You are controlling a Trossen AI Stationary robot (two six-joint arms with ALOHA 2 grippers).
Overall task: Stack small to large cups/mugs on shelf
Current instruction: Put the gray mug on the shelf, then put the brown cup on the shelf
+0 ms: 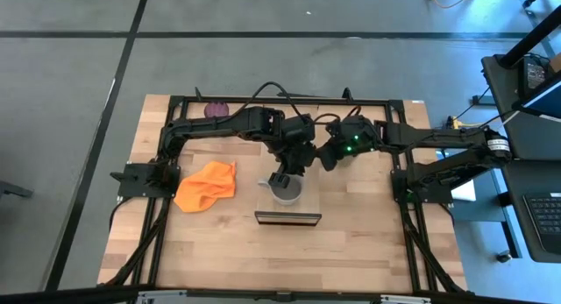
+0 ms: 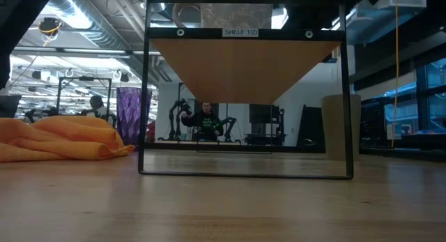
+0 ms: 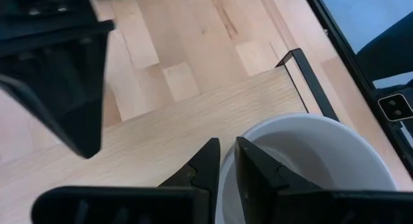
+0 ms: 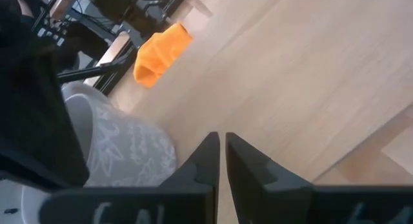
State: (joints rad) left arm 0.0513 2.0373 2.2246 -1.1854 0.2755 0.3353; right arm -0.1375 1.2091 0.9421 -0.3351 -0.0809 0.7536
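Grey mug [image 4: 122, 153] beside closed right hand [image 4: 222, 161]

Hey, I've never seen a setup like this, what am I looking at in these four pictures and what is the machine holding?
This is a robot with two dark arms at a wooden table, each ending in a two-finger gripper. One picture looks straight down from above; one looks level across the tabletop; the other two come from cameras on the arms' wrists.

On the table lie an orange cloth and a small wooden shelf; a purple tumbler stands at the far edge. From above, the left gripper is over a grey mug on the shelf. Its wrist camera shows its fingers pinching the mug's rim, one inside and one outside. The right gripper hangs nearby, shut and empty.
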